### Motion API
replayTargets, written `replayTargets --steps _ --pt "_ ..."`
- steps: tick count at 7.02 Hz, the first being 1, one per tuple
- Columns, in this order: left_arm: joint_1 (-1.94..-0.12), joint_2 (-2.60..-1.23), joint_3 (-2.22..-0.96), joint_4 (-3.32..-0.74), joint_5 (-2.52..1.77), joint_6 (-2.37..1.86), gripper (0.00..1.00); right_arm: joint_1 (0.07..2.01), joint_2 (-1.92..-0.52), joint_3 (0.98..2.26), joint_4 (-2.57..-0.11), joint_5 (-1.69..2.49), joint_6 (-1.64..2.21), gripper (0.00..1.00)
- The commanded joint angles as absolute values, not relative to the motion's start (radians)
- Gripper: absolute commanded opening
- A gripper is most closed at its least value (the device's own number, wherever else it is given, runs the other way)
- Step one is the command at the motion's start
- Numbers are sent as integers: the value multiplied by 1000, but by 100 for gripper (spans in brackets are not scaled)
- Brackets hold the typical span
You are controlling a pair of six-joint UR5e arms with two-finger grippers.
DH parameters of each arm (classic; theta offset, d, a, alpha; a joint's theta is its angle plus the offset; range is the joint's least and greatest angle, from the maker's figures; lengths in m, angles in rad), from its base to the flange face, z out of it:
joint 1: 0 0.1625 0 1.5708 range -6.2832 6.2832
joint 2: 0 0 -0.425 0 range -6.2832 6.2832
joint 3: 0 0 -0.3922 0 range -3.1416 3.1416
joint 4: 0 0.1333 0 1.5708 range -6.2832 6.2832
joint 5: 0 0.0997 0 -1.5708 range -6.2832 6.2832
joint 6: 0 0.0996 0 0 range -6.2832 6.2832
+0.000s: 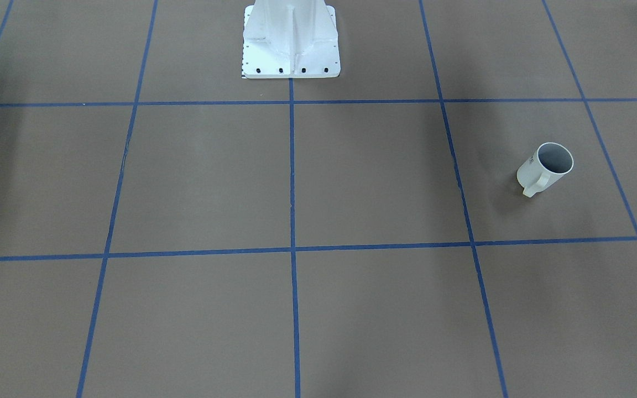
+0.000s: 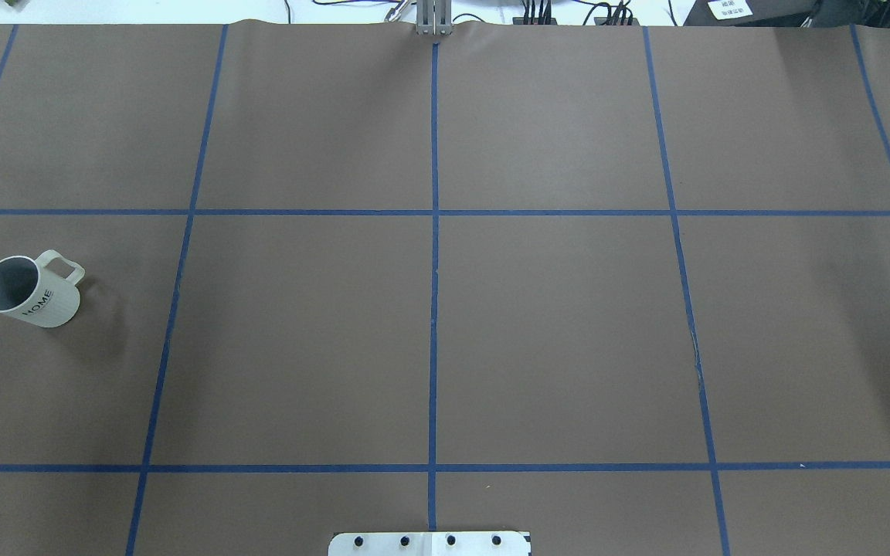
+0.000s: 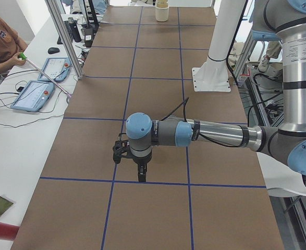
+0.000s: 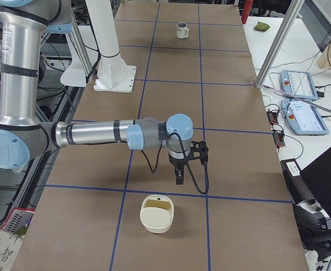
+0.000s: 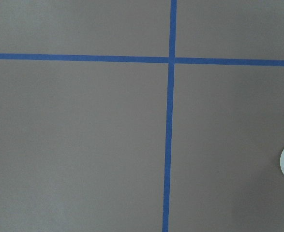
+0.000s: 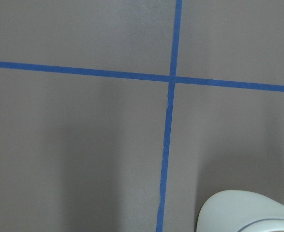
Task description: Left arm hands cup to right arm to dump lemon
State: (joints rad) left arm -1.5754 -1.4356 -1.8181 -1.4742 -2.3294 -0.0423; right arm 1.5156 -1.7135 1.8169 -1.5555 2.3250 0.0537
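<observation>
The cup (image 2: pixel 28 292), a white mug with "HOME" lettering and a grey inside, stands upright at the table's left side. It also shows in the front-facing view (image 1: pixel 545 168) and small at the far end of the exterior right view (image 4: pixel 181 30). No lemon shows in any view, and the mug's inside looks bare. The left gripper (image 3: pixel 141 174) hangs fingers-down above the table in the exterior left view. The right gripper (image 4: pixel 179 176) hangs fingers-down in the exterior right view. Neither shows elsewhere, so I cannot tell whether they are open or shut.
A cream container (image 4: pixel 157 213) sits near the table's right end, close below the right gripper, and its rim shows in the right wrist view (image 6: pixel 248 212). The white robot base (image 1: pixel 291 44) stands at mid table. Blue tape lines (image 2: pixel 434 309) grid the brown surface. Operators' tablets (image 3: pixel 35 94) lie alongside.
</observation>
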Motion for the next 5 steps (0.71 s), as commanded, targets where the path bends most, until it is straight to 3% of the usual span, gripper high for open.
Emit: replayTargets --steps 1,5 --pt "-1574 -1436 -1824 -1477 -2330 -43 100 1516 -1721 1816 -1552 2329 52 100" --pt "-1575 -1436 -1847 -1474 -2332 -44 100 1516 -1715 1784 -1529 2327 54 100"
